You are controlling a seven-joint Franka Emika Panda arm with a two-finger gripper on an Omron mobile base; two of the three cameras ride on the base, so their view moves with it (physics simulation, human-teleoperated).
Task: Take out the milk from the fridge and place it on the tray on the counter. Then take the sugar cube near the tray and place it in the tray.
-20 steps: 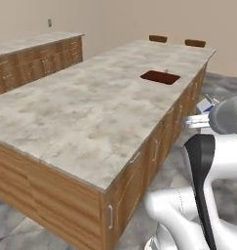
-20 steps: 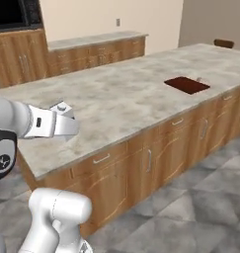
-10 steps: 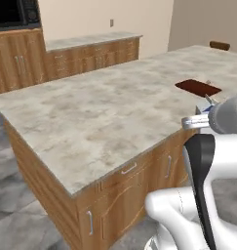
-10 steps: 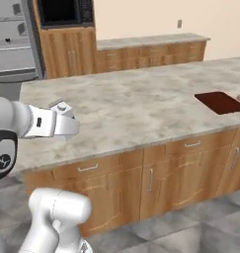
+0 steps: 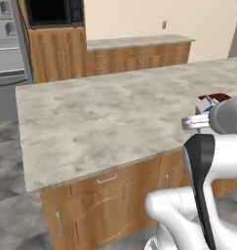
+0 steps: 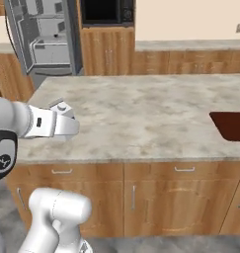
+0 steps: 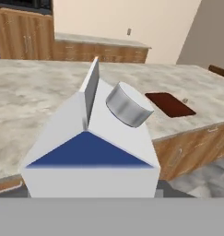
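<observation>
milk apparently within gripper fingers

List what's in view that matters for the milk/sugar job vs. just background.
Job: milk, held at the gripper; tray; counter; fridge, door open.
Background: microwave; wall counter; outlet; chair.

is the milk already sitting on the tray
No, in the hand view the milk sits right at the hand, while the tray lies bare farther along the counter.
</observation>
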